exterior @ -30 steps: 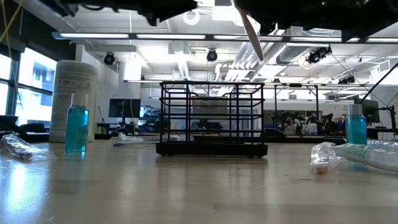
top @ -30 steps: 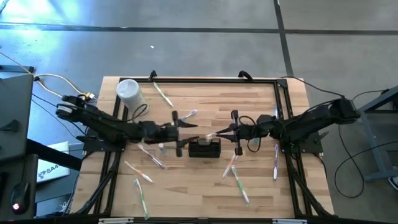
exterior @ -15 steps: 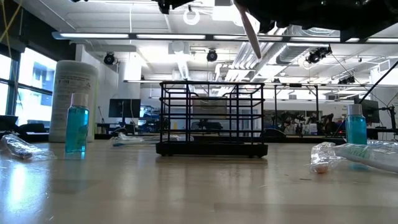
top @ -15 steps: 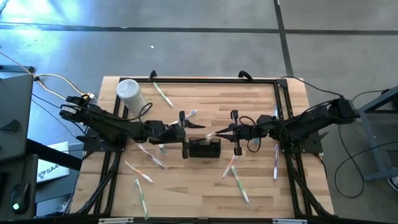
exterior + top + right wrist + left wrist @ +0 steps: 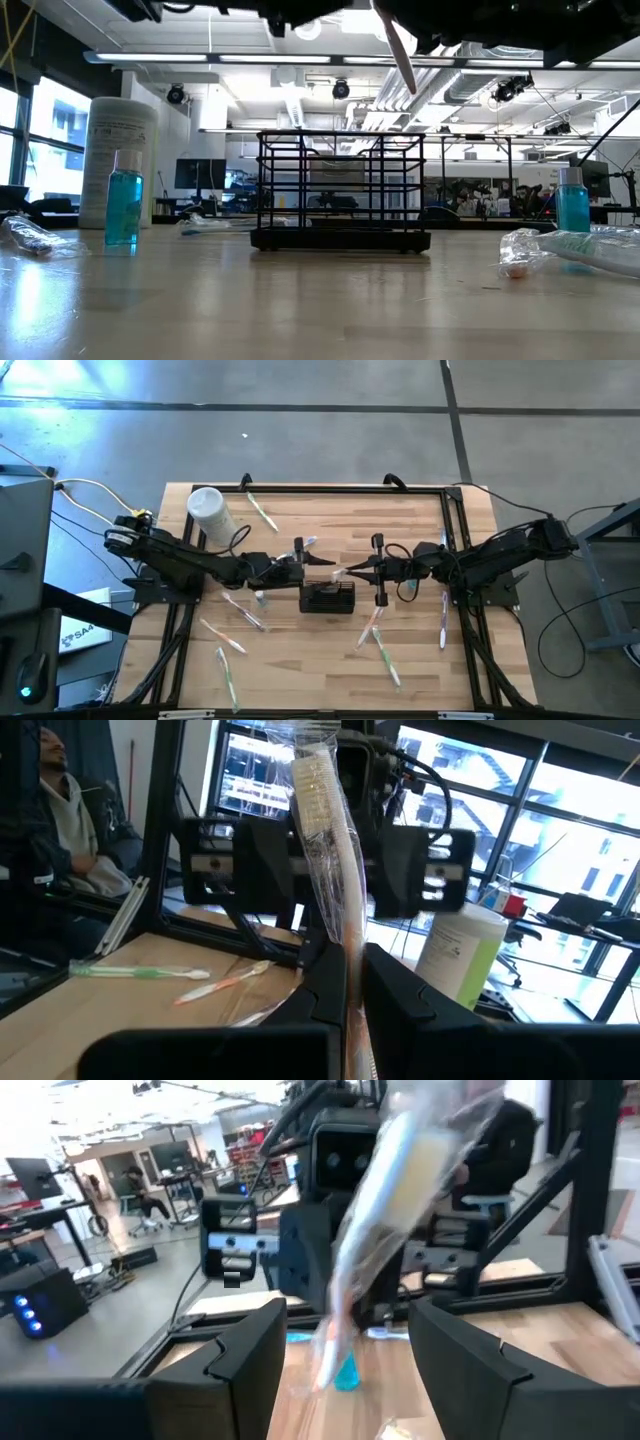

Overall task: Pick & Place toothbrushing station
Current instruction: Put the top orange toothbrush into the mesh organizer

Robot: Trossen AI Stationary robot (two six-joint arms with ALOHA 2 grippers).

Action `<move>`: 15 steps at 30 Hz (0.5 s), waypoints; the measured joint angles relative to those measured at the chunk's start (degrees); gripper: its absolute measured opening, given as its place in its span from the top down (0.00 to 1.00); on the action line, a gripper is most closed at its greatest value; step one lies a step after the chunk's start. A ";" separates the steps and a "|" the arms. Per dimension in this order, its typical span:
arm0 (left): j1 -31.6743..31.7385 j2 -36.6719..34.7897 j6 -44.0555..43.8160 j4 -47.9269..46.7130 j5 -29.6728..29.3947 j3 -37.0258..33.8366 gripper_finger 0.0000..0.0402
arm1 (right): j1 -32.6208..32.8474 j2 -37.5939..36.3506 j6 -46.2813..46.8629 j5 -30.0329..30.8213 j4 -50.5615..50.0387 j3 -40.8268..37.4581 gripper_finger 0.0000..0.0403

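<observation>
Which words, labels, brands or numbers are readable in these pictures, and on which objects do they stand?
"SA4", cut off: on the white sheet lying on the floor left of the table, high view.
Printed label on the white cylindrical container, low view: too small to read.
Blue bottles, wrapped toothbrushes: no readable text.

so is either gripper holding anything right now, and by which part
The right gripper is shut on a wrapped toothbrush, gripping it partway along the handle, bristle head pointing away. The left gripper is open and holds nothing.
</observation>
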 joint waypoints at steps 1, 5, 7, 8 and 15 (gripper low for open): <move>0.35 0.30 0.00 0.49 0.07 0.00 0.48 | 0.00 0.00 0.02 0.00 0.00 -0.01 0.98; 1.45 0.84 -1.28 3.05 4.16 0.02 0.48 | 0.00 0.00 0.09 -0.03 -0.47 -0.01 0.98; 1.66 0.89 -1.99 3.30 6.42 0.02 0.48 | 0.00 0.02 0.11 -0.03 -0.82 -0.01 0.98; 1.90 0.89 -2.15 3.47 6.93 0.02 0.48 | 0.00 0.02 0.10 -0.04 -0.92 0.00 0.98; 2.28 1.40 -2.38 4.18 7.30 0.17 0.48 | -0.05 0.02 -0.02 -0.04 -1.46 -0.01 0.97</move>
